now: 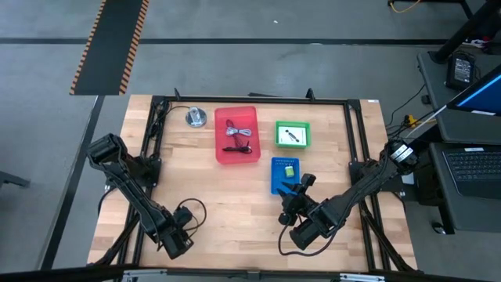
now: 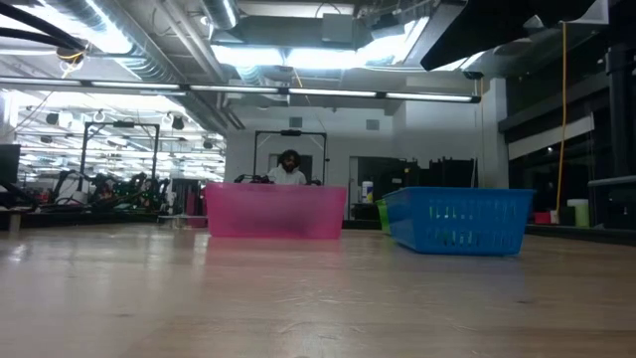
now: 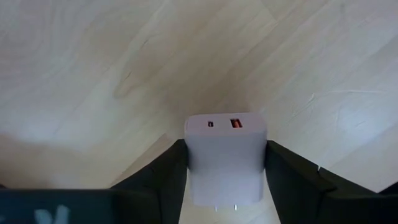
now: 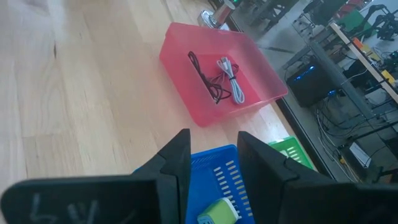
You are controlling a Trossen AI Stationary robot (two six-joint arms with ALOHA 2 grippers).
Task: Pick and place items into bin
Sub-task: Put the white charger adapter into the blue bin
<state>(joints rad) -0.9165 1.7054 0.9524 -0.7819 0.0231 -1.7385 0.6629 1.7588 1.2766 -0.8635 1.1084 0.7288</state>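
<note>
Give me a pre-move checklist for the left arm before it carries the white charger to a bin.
1. Grip: left gripper part open around the white charger, a finger on each side. Not yet ok.
2. Charger off the table: cannot tell.
3. Pink bin open on top, holding a dark red cord and a silvery cable, with room left. Ok.
4. Right gripper hangs over the blue bin, away from the pink bin. Ok.
5. Which bin takes the charger: cannot tell.
6. Silver disc sits beside the pink bin, outside it. Ok.
</note>
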